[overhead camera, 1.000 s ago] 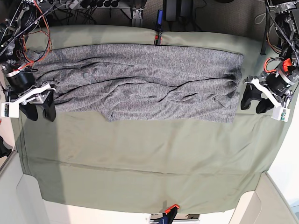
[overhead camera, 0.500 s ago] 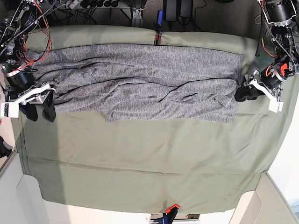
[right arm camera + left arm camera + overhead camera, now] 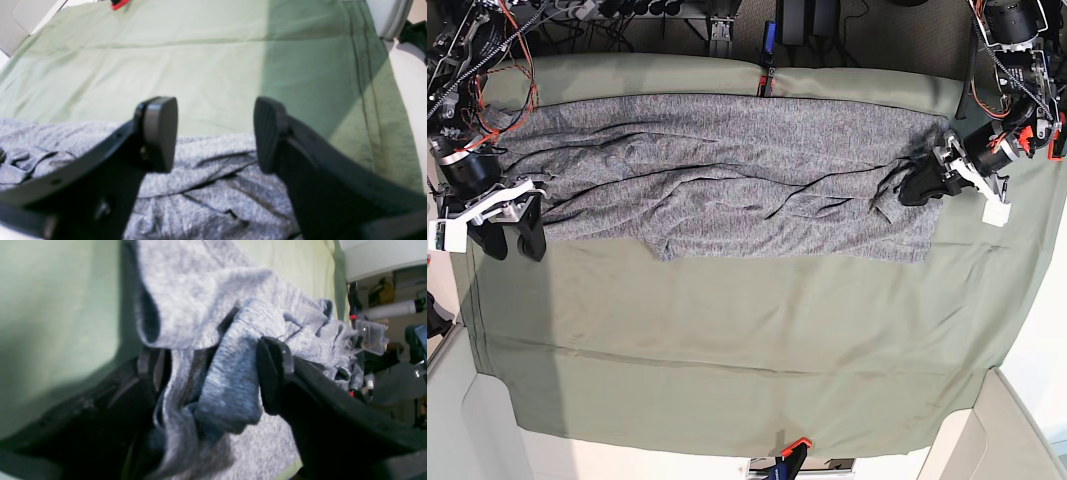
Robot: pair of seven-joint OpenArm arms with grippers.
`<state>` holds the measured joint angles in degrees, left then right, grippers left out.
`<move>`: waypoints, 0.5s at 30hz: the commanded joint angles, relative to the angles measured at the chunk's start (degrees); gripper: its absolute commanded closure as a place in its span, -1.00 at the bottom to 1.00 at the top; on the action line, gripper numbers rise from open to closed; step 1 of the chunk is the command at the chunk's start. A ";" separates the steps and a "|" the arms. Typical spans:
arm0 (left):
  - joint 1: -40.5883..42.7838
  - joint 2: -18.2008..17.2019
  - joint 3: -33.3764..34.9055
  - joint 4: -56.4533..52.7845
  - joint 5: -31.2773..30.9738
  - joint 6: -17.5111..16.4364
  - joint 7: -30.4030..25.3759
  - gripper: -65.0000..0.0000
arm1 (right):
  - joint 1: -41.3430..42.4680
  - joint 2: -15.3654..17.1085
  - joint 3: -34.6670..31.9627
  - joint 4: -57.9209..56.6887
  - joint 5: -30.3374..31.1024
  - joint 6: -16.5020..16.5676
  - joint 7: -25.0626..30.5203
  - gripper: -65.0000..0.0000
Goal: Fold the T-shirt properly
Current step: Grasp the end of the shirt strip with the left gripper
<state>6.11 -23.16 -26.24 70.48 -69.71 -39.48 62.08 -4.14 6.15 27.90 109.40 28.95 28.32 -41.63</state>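
Base view, left to right. Right claw (image 3: 507,236): frame left, jaws spread wide, empty, poised at the T-shirt's left end. T-shirt (image 3: 727,180): heather-grey, lying rumpled across the upper half of the olive-green tabletop cloth (image 3: 747,340). Left claw (image 3: 919,183): frame right, jaws apart with a bunched fold of the shirt's right edge between them.

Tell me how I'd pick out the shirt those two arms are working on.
Look at the olive-green table cloth covering the whole table. Across its far half lies the T-shirt, a long rumpled band stretching between the two arms. It is the only speckled heather-grey knit there; the cloth under it is plain and smooth.
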 commanded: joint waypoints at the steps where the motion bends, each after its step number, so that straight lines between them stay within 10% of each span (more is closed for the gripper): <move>1: -0.37 -0.48 1.16 0.59 -0.37 -0.52 0.74 -0.26 | 0.63 0.48 0.11 0.98 1.05 0.24 1.31 -0.11; 6: -0.37 -0.48 5.99 0.59 2.36 -0.52 -3.67 -0.13 | 0.61 0.48 0.11 0.98 1.05 0.24 1.31 -0.11; 10: -0.35 0.00 6.51 0.59 8.37 -0.52 -10.64 1.00 | 0.63 0.48 0.11 0.98 1.05 0.24 1.31 -0.11; 15: -0.37 0.48 6.27 0.63 15.10 -0.52 -19.85 1.00 | 0.61 0.48 0.11 0.98 1.05 0.24 1.31 -0.11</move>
<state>6.17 -21.74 -19.55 70.72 -55.27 -40.62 42.78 -4.16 6.15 27.88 109.40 28.95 28.29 -41.65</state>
